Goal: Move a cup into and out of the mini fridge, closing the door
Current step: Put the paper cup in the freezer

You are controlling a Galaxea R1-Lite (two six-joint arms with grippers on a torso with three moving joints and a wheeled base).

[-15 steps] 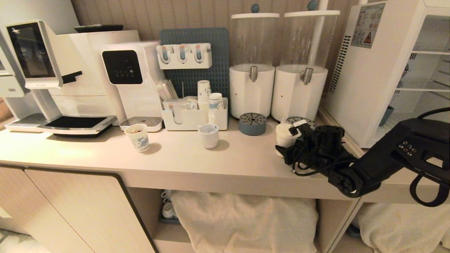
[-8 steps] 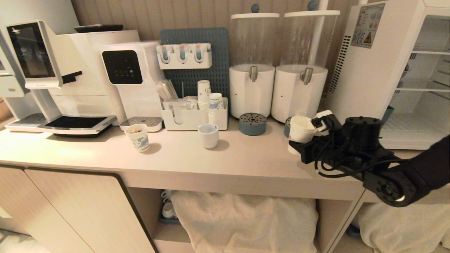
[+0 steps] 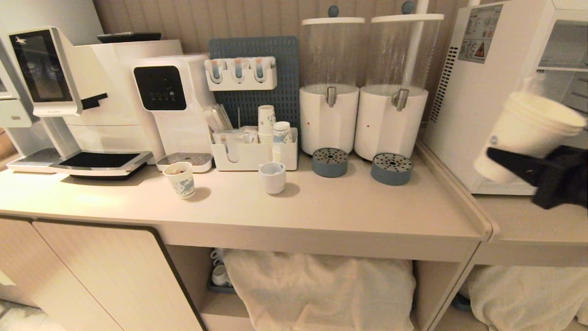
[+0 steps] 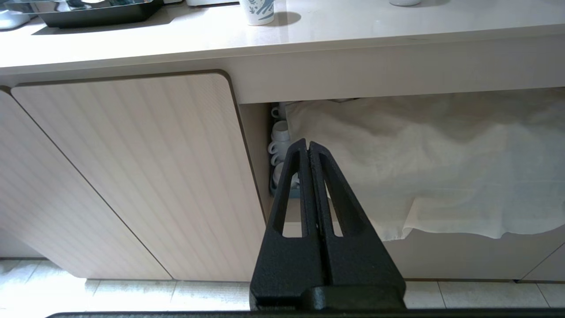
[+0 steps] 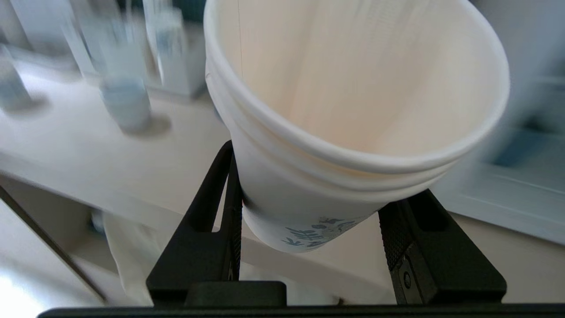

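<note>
Dispensers point(image 3: 360, 87) and two round blue drip trays point(image 3: 392, 168) stand on the counter point(image 3: 321, 207), left of the mini fridge point(image 3: 487, 96). Right gripper point(image 3: 519, 168) clamps the cup point(image 3: 528, 133) in midair before the fridge, tilted, mouth up and rightward. Left gripper point(image 4: 307, 152) hangs closed below the counter edge.

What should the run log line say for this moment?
right gripper: shut on cup, lifted, tilted, beside mini fridge | left gripper: shut, parked below counter

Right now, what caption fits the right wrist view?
Right gripper holding a tilted cup above the counter.
</note>
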